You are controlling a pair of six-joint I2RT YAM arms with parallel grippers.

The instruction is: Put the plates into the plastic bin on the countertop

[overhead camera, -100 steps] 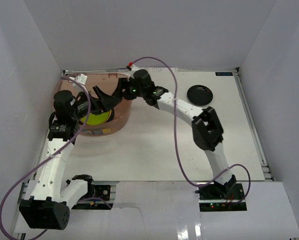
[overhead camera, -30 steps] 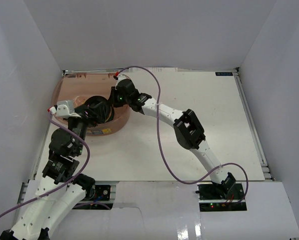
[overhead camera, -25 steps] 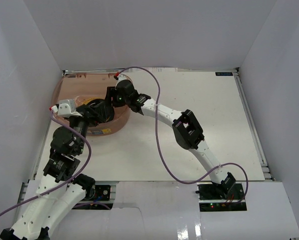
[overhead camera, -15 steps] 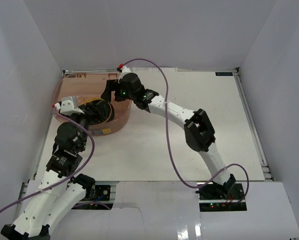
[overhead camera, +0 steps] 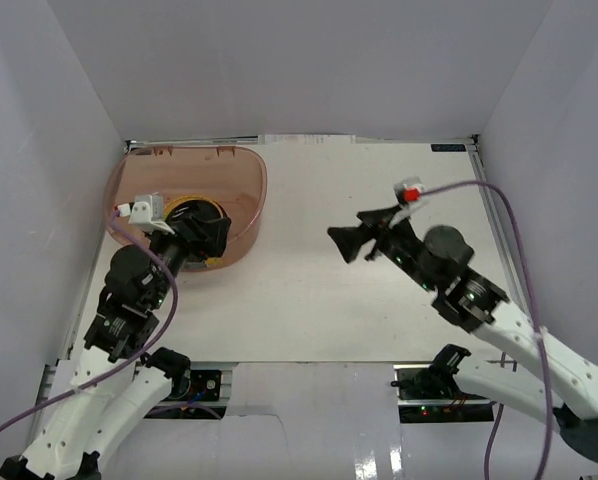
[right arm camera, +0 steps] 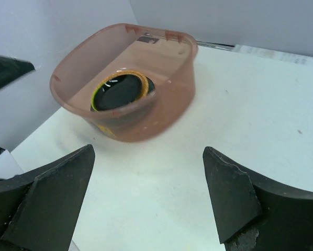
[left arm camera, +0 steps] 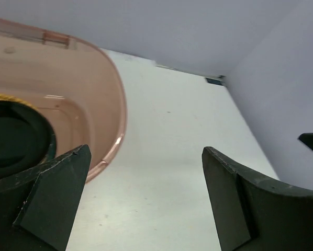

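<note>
The plastic bin (overhead camera: 251,166) stands at the far left of the white countertop (overhead camera: 309,310). Inside it lies a stack of plates with a black plate (overhead camera: 191,214) on top; an orange rim and a lime green edge show under it. No plate lies on the countertop. My left gripper (overhead camera: 217,236) is open and empty high up near the bin. My right gripper (overhead camera: 357,228) is open and empty above the middle of the countertop, well right of the bin. The right wrist view shows the bin (right arm camera: 161,99) and the black plate (right arm camera: 119,90) ahead of the right gripper (right arm camera: 148,193).
White walls close in the countertop on three sides. In the left wrist view the bin's rim (left arm camera: 119,112) and the black plate (left arm camera: 12,141) lie left of my left gripper (left arm camera: 146,183). Purple cables trail from both arms.
My right arm has drawn out of the bin and swung back right, over the countertop's middle, empty. A black plate now tops the stack. My left gripper has barely moved.
</note>
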